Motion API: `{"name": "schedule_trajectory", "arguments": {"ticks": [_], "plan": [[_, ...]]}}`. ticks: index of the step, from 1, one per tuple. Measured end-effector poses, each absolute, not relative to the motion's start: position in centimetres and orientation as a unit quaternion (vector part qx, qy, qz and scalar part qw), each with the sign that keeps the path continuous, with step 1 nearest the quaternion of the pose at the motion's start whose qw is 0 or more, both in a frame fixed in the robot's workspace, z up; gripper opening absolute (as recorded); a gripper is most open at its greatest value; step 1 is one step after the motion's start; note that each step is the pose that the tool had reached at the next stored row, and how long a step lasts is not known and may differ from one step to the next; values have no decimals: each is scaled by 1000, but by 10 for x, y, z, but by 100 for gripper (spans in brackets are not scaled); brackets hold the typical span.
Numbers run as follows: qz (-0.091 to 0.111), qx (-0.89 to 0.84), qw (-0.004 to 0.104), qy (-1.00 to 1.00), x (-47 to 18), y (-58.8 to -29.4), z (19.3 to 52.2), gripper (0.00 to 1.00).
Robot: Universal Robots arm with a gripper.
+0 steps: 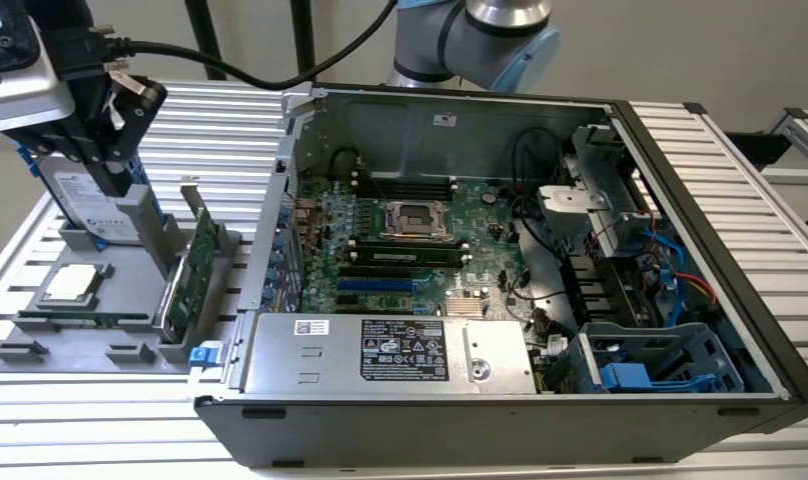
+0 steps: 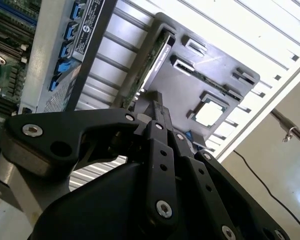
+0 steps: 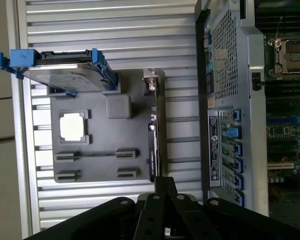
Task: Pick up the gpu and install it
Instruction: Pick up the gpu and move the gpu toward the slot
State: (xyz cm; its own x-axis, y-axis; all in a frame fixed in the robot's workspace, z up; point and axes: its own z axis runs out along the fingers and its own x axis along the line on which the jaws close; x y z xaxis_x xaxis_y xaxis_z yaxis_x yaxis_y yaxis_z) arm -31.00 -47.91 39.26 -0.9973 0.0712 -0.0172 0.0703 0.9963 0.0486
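A: Item one, the gpu?
B: gpu [image 1: 191, 272]: green card, on edge in a slot of the grey holder [image 1: 111, 345] on the slatted counter [image 1: 724, 150]. It stands between the hard drive [image 1: 91, 205] and the open computer case [image 1: 377, 120].
A: End effector?
B: End effector [image 1: 113, 187]: fingers together, holding nothing. It hovers above the holder, clear of the card.
A: Also in the holder?
B: One processor [image 1: 73, 283], lying flat.

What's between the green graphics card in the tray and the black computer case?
In the first wrist view, only the grey tray's rim and bare silver table slats lie between the green circuit-board gpu and the black computer case.
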Motion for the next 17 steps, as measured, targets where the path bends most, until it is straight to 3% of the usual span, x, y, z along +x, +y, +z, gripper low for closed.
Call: {"name": "schedule_trajectory", "arguments": {"ticks": [17], "plan": [[25, 35, 8, 999, -313, -479, 392, 0]]}}
